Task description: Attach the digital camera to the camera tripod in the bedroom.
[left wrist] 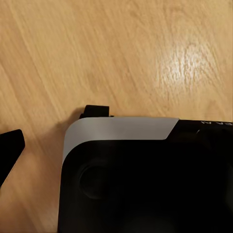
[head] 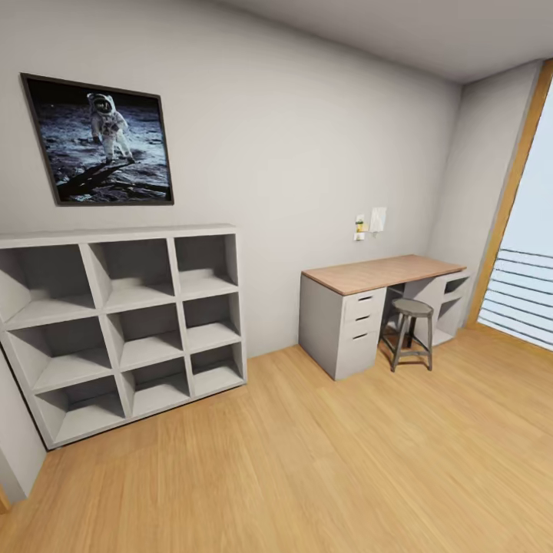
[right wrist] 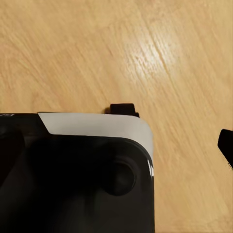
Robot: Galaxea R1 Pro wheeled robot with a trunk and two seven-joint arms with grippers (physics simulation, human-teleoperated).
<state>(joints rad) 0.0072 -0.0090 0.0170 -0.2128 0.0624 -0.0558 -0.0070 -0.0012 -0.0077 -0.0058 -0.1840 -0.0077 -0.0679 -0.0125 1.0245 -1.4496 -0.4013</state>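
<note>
Arms hung down over the light wood floor [left wrist: 121, 53] beside the robot's black-and-white base [left wrist: 145, 170], probably stowed for travelling; whether either gripper was released or clenched, I cannot tell.

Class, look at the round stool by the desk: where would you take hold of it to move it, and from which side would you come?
Grip the stool by the rim of its round seat, coming from the open floor side. It stands upright, half tucked against the desk, so the wall side is blocked, and the splayed legs are thin and awkward by comparison.
</note>
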